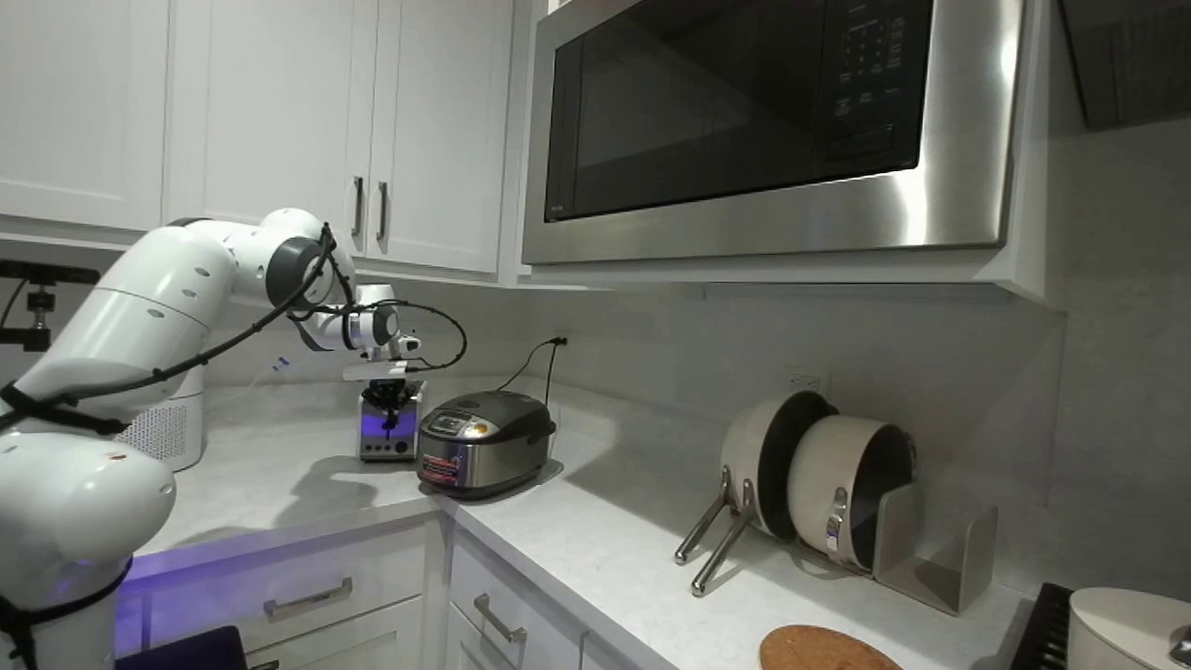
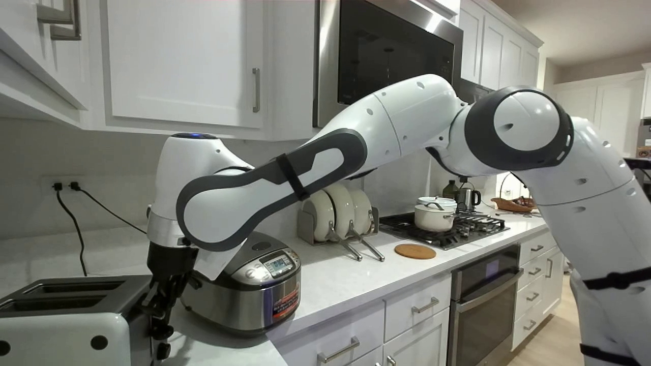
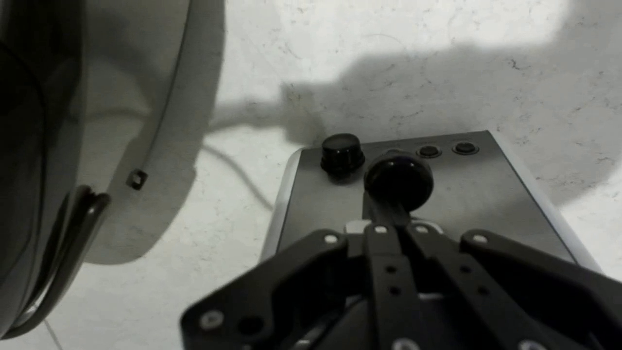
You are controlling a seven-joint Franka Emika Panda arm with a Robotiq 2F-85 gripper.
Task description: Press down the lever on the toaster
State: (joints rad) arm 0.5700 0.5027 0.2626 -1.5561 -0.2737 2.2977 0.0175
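1. Around the kitchen corner, the white surface (image 1: 595, 521) is being used as the task's base.
2. Above it, the white arm (image 2: 396, 119) is being held bent downward; the approach is being judged complete.
3. Near the corner, a silver rice cooker (image 1: 488, 447) is being carried, with no part in the job.
4. Just beside the rice cooker, but apart from it, the toaster (image 2: 66, 325) is being carried upright.
5. At the toaster's control end, the tool (image 3: 399, 226) is being held clenched, its fingers (image 3: 392, 279) close together; whether anything is being pinched cannot be told.
6. At the tool's end, touching or nearly so, the black-knobbed lever (image 3: 399, 181) is being met; pressing is being judged the step in hand, but neither its depth nor any latching is being clearly shown.
7. Beside the lever, a small dial (image 3: 342, 154) is being bypassed; finishing the press and withdrawing are being judged as remaining.
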